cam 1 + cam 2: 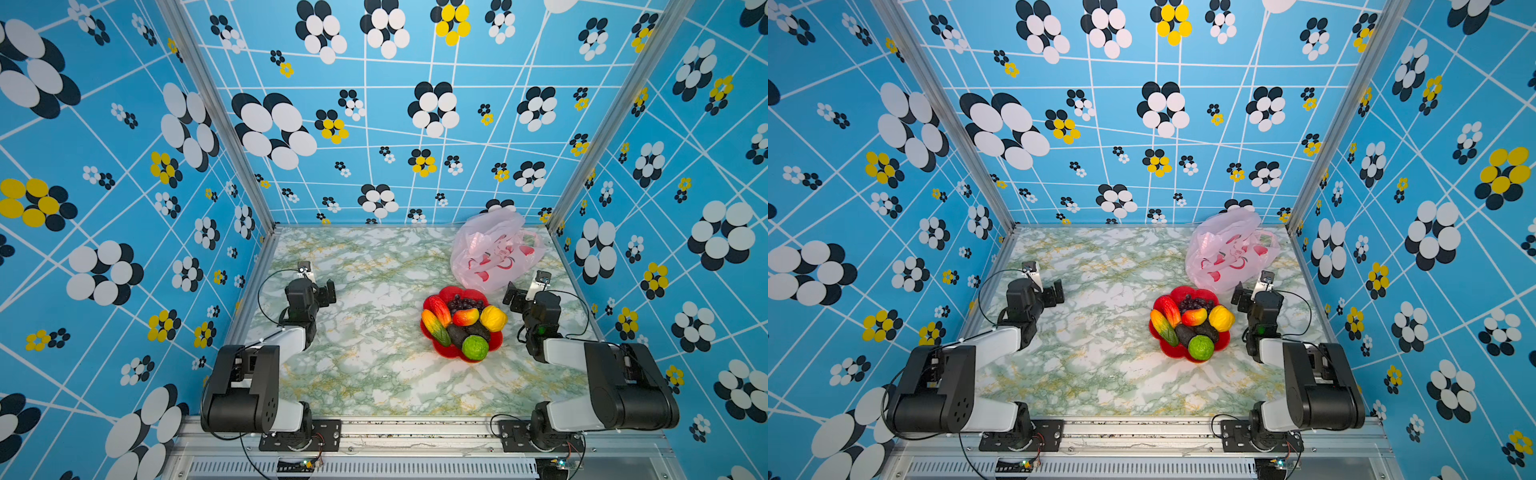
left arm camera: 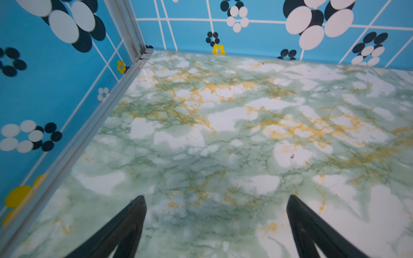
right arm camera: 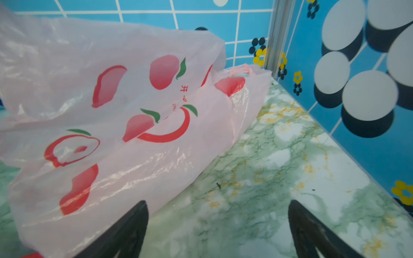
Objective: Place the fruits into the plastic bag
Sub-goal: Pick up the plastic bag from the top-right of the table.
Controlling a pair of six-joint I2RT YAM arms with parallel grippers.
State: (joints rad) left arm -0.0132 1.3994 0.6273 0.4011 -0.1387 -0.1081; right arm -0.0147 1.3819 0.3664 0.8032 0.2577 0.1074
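While both arms reach forward over the desk, I read the scene from its left side across. The left end effector (image 1: 329,292) stands wide and empty above the bare green-and-white marble-patterned desk (image 1: 365,374), well apart from everything.

Right of centre, the small toy fruits (image 1: 462,322) are heaped on a red flower-shaped plate (image 1: 451,293). They all look light, hard and smooth, so I expect them to roll or squirt out of a pinch. I judge the bumpy green ball (image 1: 475,347) at the near rim and the yellow lemon-like fruit (image 1: 493,318) the easiest, taken across their middles from above. The dark purple grapes (image 1: 465,303) are wedged at the back.

Just behind the plate lies the thin translucent pale-pink plastic bag (image 1: 494,249) with red printed fruit, limp, crinkly and probably slippery. I cannot find its mouth, so I judge it needs lifting by a handle loop before anything goes in.

The right end effector (image 3: 218,203), wide and empty, sits just beside the bag's near edge. That loose film is what I would likely snag first.
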